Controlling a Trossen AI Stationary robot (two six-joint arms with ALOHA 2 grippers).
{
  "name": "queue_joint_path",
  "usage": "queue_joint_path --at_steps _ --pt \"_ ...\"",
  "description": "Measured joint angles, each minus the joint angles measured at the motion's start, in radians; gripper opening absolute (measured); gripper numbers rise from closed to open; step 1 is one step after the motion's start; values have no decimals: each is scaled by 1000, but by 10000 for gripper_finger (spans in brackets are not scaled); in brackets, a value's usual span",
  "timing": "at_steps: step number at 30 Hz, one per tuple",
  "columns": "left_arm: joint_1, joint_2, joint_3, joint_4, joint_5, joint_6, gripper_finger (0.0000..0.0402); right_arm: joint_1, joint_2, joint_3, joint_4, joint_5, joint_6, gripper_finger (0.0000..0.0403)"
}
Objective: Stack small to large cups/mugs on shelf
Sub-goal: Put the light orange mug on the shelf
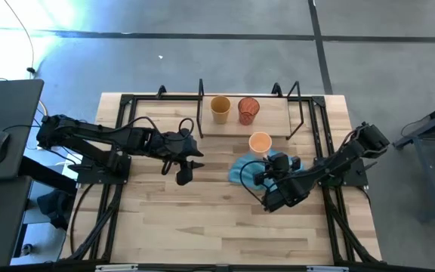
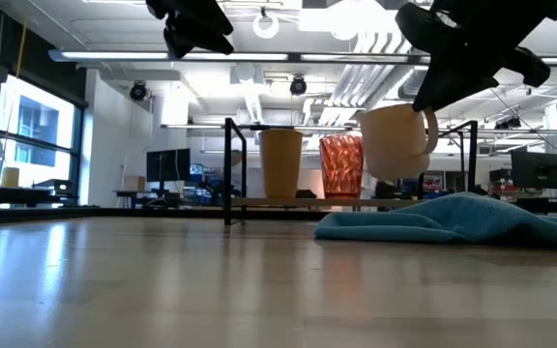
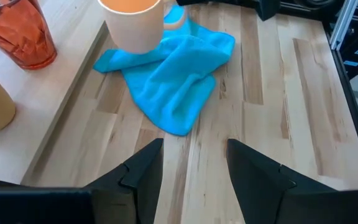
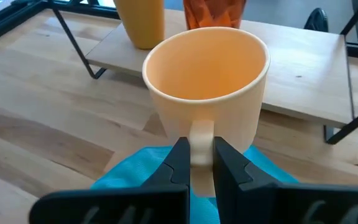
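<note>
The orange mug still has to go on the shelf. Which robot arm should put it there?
The right one, probably. Its claw is shut on the orange mug by the handle, lifted over the blue cloth beside the shelf. The left claw is open and empty.

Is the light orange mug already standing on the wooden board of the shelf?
No, the right gripper holds the light orange mug by its handle above the blue cloth.
</note>
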Motion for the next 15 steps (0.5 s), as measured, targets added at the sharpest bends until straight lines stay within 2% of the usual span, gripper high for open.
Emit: queue_joint_path --at_steps 15 --pt "0 0 0 1 0 19 165 2 0 -1 -121 1 105 7"
